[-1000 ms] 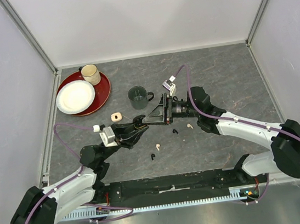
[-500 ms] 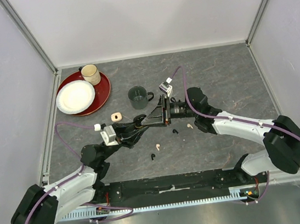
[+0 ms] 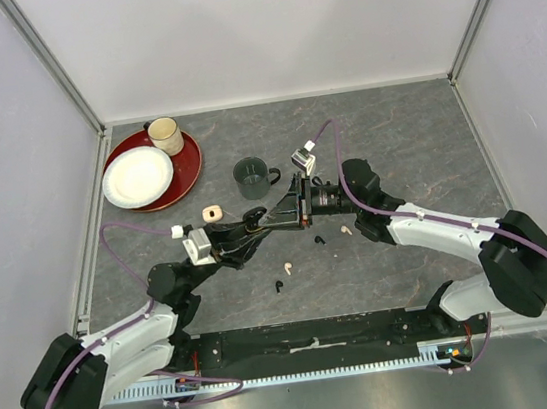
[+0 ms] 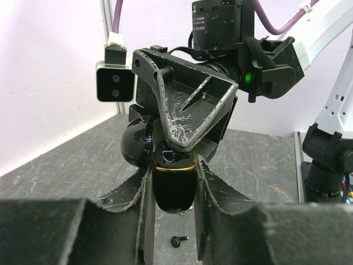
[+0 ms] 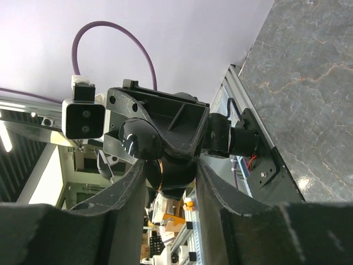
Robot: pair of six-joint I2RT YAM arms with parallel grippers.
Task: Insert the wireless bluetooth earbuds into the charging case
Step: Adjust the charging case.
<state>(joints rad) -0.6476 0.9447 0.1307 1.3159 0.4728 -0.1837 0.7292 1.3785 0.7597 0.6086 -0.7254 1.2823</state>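
Just nearside of the green mug (image 3: pixel 252 175), the right gripper (image 5: pixel 170 165) has edged in and narrowed its jaws around the black charging case (image 4: pixel 175 193) (pressing yet? I cannot tell). The left gripper (image 4: pixel 172 165) clamps the case tightly, lid open. All four earbuds (image 3: pixel 285 264) lie further nearside of the mug, so none is inserted yet.

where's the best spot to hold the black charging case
Take the charging case by its lower body, below the gold rim, coming from the closed bottom end with a finger on each side. The lid hangs open to one side and the opening faces the other way, so this hold, which the left claw has, leaves the top free.
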